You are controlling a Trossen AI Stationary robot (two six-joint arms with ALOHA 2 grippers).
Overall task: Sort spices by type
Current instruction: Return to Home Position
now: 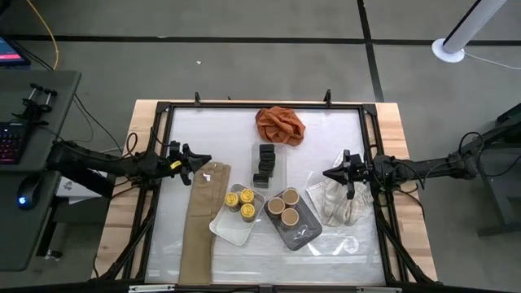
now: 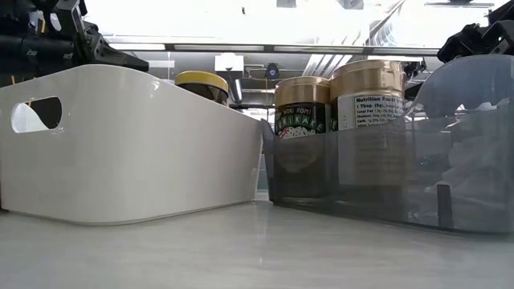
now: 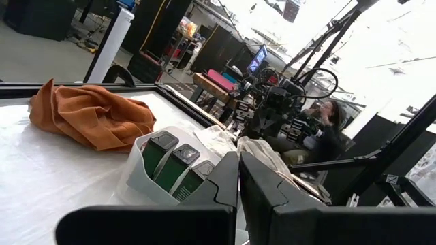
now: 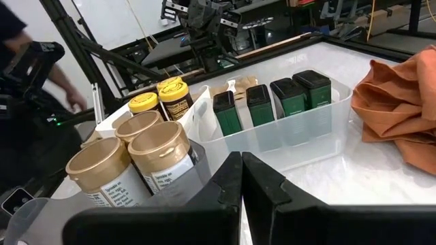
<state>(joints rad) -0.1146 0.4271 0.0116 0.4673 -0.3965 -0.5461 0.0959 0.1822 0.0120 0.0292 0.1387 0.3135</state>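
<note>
Seen from above, a grey floor (image 1: 244,49) crossed by dark lines fills the top of the frame. A white pole base (image 1: 448,50) stands at upper right. A grey desk (image 1: 65,89) at the left edge holds a blue-lit mouse (image 1: 27,194). Right of centre in the left wrist view are a lit monitor (image 3: 258,59) and a seated person (image 3: 327,119).

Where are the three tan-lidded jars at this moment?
In the high view the tan-lidded jars stand together in the grey tray, just right of centre in the table's lower half, beside the white tray holding the yellow-lidded jars.
</note>
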